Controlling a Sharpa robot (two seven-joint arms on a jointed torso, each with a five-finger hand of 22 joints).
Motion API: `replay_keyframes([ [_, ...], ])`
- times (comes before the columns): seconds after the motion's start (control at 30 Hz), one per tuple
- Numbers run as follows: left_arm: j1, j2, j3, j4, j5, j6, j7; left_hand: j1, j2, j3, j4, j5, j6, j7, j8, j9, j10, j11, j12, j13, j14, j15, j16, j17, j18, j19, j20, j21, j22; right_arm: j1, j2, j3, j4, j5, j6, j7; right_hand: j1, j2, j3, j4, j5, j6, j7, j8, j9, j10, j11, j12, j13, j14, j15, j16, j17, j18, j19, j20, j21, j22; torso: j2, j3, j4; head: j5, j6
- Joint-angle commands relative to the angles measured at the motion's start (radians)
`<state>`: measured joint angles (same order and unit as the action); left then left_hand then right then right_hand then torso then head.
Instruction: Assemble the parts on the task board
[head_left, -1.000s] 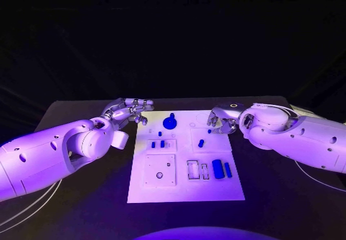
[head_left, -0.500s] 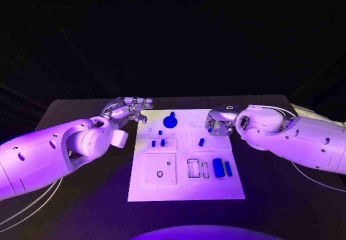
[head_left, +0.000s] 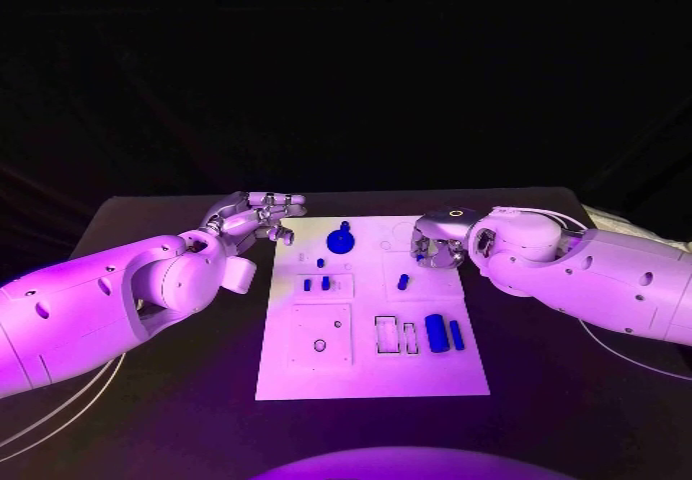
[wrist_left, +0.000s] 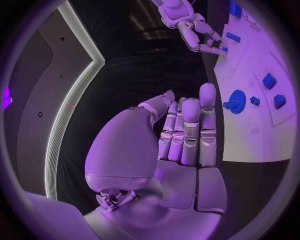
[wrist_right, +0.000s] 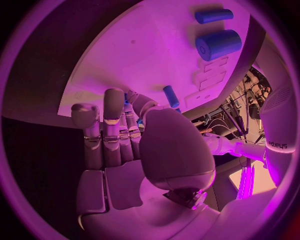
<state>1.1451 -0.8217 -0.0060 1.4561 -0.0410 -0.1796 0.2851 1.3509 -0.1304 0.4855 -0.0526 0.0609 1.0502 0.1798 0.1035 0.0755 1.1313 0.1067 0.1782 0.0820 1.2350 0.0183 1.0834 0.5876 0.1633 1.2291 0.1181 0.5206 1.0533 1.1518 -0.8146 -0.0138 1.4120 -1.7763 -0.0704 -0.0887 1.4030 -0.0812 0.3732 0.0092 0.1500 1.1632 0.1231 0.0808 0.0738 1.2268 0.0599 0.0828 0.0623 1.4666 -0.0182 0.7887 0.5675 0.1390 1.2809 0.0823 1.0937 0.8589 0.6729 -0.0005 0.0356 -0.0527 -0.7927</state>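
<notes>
While both hands sit at the far end of the board (head_left: 372, 385), neither clearly has a part. Left hand (head_left: 260, 217) hangs just off the board's far left corner, over bare table (head_left: 159, 215), fingers straight and side by side, thumb alongside, nothing in it; my read is it's parked to keep out of the way. Right hand (head_left: 440, 243) is over the board's far right corner, fingers curled down toward the surface; its wrist view shows the fingers (wrist_right: 114, 107) close together with the thumb folded across, and a short blue peg (wrist_right: 170, 96) lying on the board just past them, near but apparently not touching. Can't tell if anything is pinched there, the thumb blocks the fingertips. Likely it's lining up on a part at that corner. Parts relative to the board: round blue gear (head_left: 340, 241) at the far end near the middle, close to the left hand; a small blue pin (head_left: 320, 263) just nearer than the gear; two small upright blue pieces (head_left: 315, 285) left of centre; a blue peg (head_left: 404, 282) right of centre, just nearer than the right hand; a fat blue cylinder (head_left: 436, 333) and a thin blue bar (head_left: 456, 336) side by side at the near right, beside two empty rectangular slots (head_left: 395, 336). A square plate (head_left: 320, 339) with small holes sits near left. Whatever is under the right palm is hidden.
</notes>
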Motion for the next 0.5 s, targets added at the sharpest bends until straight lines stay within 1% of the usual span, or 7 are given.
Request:
replay_keyframes([
  [0.03, 0.0, 0.0, 0.001, 0.004, 0.003, 0.01, 0.01, 0.001, 0.005, -0.006, 0.002, -0.002, -0.007, 0.001, 0.006, 0.001, -0.004, -0.001, 0.005, 0.0, -0.002, 0.0, 0.002, 0.001, 0.02, -0.002, 0.0, -0.003, -0.001, -0.01, 0.003, -0.006, -0.004, -0.044, 0.066, -0.014, 0.004, 0.015, 0.013, -0.004, -0.014, 0.008, 0.0, 0.001, 0.001, 0.009, 0.001, -0.002, 0.001, 0.014, -0.005, 0.012, 0.008, -0.009, 0.004, -0.001, 0.015, 0.016, 0.0, 0.0005, 0.0002, -0.001, -0.001],
  [0.13, 0.0, -0.001, 0.001, 0.003, 0.001, 0.003, 0.011, 0.006, 0.007, -0.01, 0.0, -0.002, -0.013, 0.003, 0.005, 0.0, -0.012, 0.001, 0.007, -0.001, -0.004, 0.001, -0.001, -0.007, 0.019, 0.0, 0.0, -0.007, -0.005, -0.013, 0.006, -0.006, -0.004, -0.058, 0.057, -0.023, 0.01, 0.022, 0.029, -0.014, -0.026, 0.014, 0.001, -0.001, 0.001, 0.015, 0.001, -0.007, 0.001, 0.012, -0.005, 0.033, 0.025, -0.011, 0.004, 0.0, 0.035, 0.038, 0.0, 0.0007, -0.0005, -0.001, -0.003],
  [0.2, 0.0, -0.002, 0.001, 0.003, 0.001, 0.001, 0.011, 0.006, 0.007, -0.011, 0.0, -0.002, -0.014, 0.003, 0.005, 0.0, -0.013, 0.001, 0.007, -0.001, -0.004, 0.002, -0.001, -0.009, 0.019, 0.001, 0.0, -0.008, -0.005, -0.013, 0.006, -0.006, -0.003, -0.062, 0.038, -0.025, 0.014, 0.029, 0.042, -0.02, -0.045, 0.015, 0.002, -0.003, 0.0, 0.018, 0.002, -0.01, 0.001, 0.009, -0.005, 0.04, 0.028, -0.012, 0.001, 0.0, 0.042, 0.045, -0.001, 0.0007, -0.0012, -0.002, -0.003],
  [0.27, 0.0, -0.003, 0.001, 0.002, 0.0, 0.0, 0.012, 0.006, 0.007, -0.011, -0.001, -0.002, -0.014, 0.003, 0.005, 0.0, -0.014, 0.001, 0.007, -0.001, -0.005, 0.002, -0.002, -0.01, 0.019, 0.001, 0.0, -0.008, -0.006, -0.014, 0.004, -0.006, 0.002, -0.061, 0.008, -0.025, 0.024, 0.04, 0.065, -0.03, -0.066, 0.015, 0.004, -0.005, 0.0, 0.021, 0.002, -0.013, 0.001, 0.007, -0.006, 0.051, 0.036, -0.013, 0.001, 0.0, 0.053, 0.057, -0.001, 0.0004, -0.0013, -0.004, -0.003],
  [0.3, 0.0, -0.003, 0.001, 0.002, 0.0, -0.001, 0.012, 0.007, 0.007, -0.011, -0.001, -0.002, -0.015, 0.004, 0.005, 0.0, -0.014, 0.002, 0.007, -0.001, -0.005, 0.002, -0.002, -0.01, 0.019, 0.001, 0.0, -0.008, -0.006, -0.014, 0.002, -0.006, 0.005, -0.058, -0.006, -0.024, 0.025, 0.041, 0.073, -0.033, -0.07, 0.015, 0.005, -0.006, 0.0, 0.022, 0.002, -0.013, 0.001, 0.006, -0.005, 0.056, 0.04, -0.013, 0.001, 0.0, 0.058, 0.062, -0.001, 0.0001, -0.0009, -0.004, -0.003],
  [0.4, -0.001, -0.003, 0.001, 0.002, 0.0, -0.005, 0.012, 0.008, 0.009, -0.012, -0.001, -0.002, -0.016, 0.004, 0.005, 0.0, -0.016, 0.002, 0.008, -0.002, -0.005, 0.002, -0.002, -0.011, 0.019, 0.001, 0.0, -0.009, -0.007, -0.014, -0.007, -0.005, 0.019, -0.037, -0.043, -0.023, 0.023, 0.04, 0.091, -0.04, -0.074, 0.017, 0.006, -0.007, 0.0, 0.025, 0.002, -0.015, 0.001, 0.005, -0.005, 0.069, 0.05, -0.014, 0.001, 0.0, 0.069, 0.075, -0.001, 0.0007, 0.0002, -0.005, -0.004],
  [0.5, -0.001, -0.003, 0.001, 0.0, 0.0, -0.012, 0.013, 0.013, 0.01, -0.014, -0.004, -0.002, -0.022, 0.006, 0.004, -0.001, -0.025, 0.004, 0.008, -0.003, -0.01, 0.004, -0.007, -0.022, 0.019, 0.001, 0.001, -0.012, -0.01, -0.012, -0.019, -0.004, 0.036, -0.004, -0.071, -0.023, 0.019, 0.033, 0.105, -0.048, -0.076, 0.018, 0.007, -0.009, 0.0, 0.025, 0.003, -0.016, 0.001, -0.001, -0.005, 0.064, 0.039, -0.013, -0.007, 0.0, 0.07, 0.072, -0.001, 0.0001, -0.0001, -0.008, -0.004],
])
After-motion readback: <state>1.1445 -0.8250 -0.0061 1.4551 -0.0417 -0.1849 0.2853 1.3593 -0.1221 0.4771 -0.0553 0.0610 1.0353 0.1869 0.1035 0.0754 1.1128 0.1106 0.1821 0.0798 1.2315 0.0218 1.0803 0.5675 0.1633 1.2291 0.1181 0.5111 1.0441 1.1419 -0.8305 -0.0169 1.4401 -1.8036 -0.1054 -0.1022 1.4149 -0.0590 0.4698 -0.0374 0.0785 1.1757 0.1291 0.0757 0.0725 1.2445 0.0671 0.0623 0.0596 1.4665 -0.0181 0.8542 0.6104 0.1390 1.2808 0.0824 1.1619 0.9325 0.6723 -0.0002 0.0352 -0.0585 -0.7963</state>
